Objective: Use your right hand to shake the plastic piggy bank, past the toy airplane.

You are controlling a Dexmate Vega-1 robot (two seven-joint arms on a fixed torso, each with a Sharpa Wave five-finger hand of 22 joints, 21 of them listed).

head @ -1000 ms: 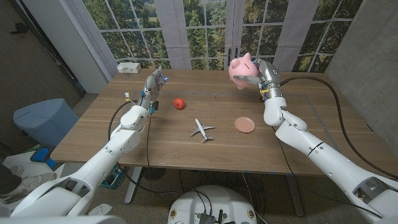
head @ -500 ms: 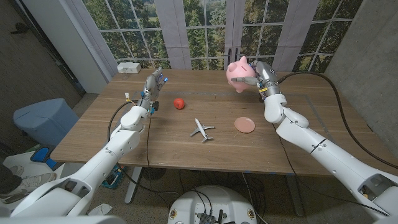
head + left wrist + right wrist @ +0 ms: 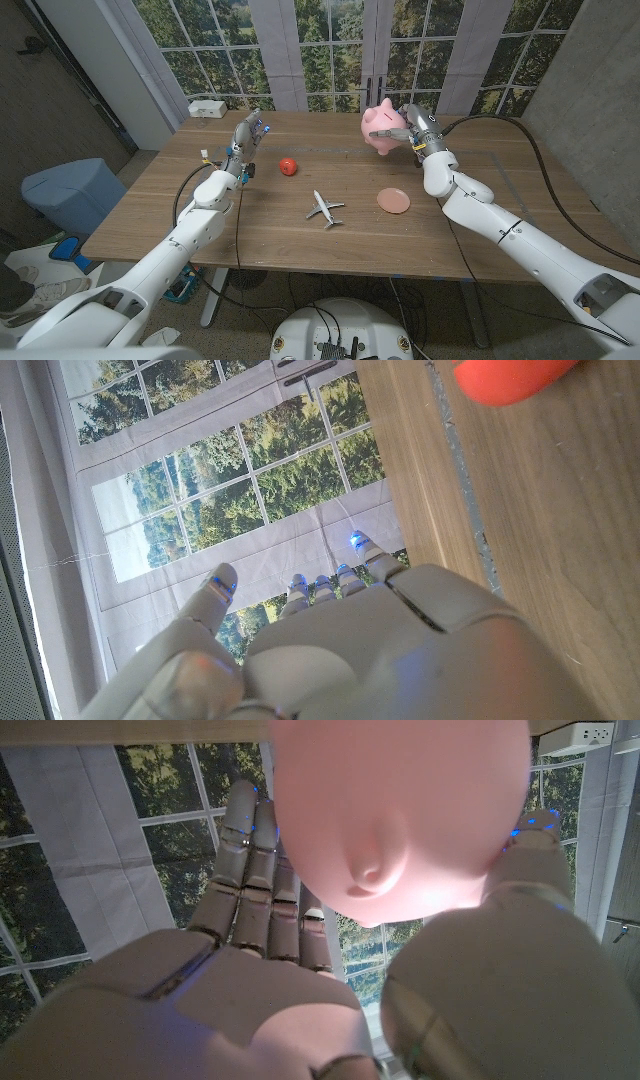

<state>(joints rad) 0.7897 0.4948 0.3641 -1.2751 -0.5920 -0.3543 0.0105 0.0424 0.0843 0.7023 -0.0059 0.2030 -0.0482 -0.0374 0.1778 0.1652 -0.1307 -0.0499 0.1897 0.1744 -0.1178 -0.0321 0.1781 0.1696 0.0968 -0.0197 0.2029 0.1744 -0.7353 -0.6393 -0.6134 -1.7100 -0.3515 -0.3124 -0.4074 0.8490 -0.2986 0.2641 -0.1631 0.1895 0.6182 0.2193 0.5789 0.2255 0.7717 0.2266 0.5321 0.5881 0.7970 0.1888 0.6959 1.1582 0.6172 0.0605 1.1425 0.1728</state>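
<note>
A toy plane [image 3: 324, 208] lies near the middle of the tabletop [image 3: 270, 235], with a pink plate [image 3: 393, 201] beside it. Farther back sits a red tomato [image 3: 288, 165]. The left hand [image 3: 245, 133] holds nothing, fingers straight. The right hand [image 3: 412, 128] grips the pink piggy bank [image 3: 381, 126] up in the air near the far edge.

No text, label, brand, number or sign can be read on anything here.

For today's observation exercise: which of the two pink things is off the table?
The piggy bank, gripped in the right robot hand above the far edge. The pink plate lies flat on the wood.
</note>
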